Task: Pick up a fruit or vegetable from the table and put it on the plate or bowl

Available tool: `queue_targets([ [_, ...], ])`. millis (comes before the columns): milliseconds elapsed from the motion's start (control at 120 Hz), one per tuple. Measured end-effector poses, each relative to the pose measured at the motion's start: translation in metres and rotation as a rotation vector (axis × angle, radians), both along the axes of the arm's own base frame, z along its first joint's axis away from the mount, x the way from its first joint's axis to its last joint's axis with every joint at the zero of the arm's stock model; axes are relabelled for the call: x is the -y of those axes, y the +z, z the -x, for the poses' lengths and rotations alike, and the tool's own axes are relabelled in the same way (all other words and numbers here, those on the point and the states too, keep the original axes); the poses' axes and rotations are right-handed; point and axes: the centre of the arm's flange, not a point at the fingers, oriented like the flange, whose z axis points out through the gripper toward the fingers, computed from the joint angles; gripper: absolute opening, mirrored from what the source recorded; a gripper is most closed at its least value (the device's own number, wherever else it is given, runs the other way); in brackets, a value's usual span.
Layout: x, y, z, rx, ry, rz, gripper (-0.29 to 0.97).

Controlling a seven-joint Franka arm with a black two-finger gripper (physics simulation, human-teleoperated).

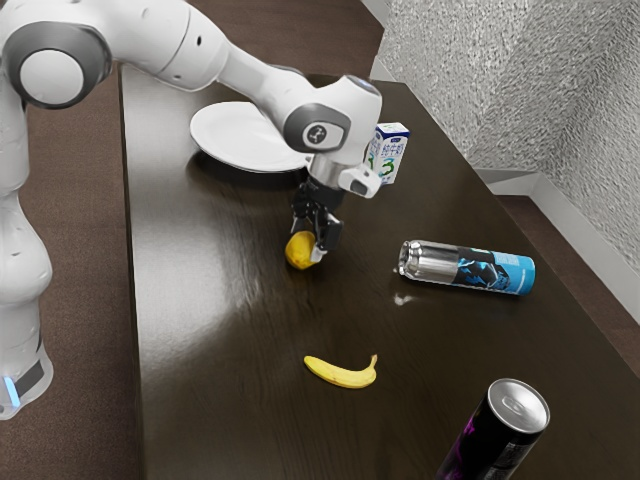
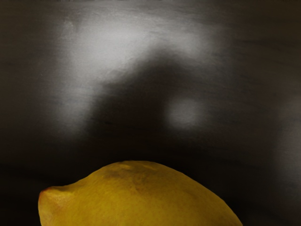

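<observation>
The white plate (image 1: 235,135) waits empty at the far end of the dark table (image 1: 200,330), the likely destination. Near it, the black gripper (image 1: 314,238) reaches straight down, its fingers pinching a yellow fruit (image 1: 297,251) from two sides. The fruit sits low at the tabletop, apparently gripped for a lift, and shows close under the hand in the wrist view (image 2: 136,197). A banana (image 1: 342,372) lies untouched nearer the camera. A milk carton (image 1: 388,152), a toppled silver can (image 1: 465,266) and a dark upright can (image 1: 497,428) stand clear of the path, well apart on the exterior view's right.
</observation>
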Motion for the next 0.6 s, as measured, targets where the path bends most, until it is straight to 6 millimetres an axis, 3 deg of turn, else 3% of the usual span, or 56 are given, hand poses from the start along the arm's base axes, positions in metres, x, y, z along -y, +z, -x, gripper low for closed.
queue_targets([
  [300,0.012,-0.003,-0.001,-0.007,-0.002,-0.004,0.51],
  [525,0.012,-0.009,0.0,-0.022,0.023,-0.007,0.49],
  [600,0.012,0.0,0.001,-0.013,0.033,-0.014,0.48],
])
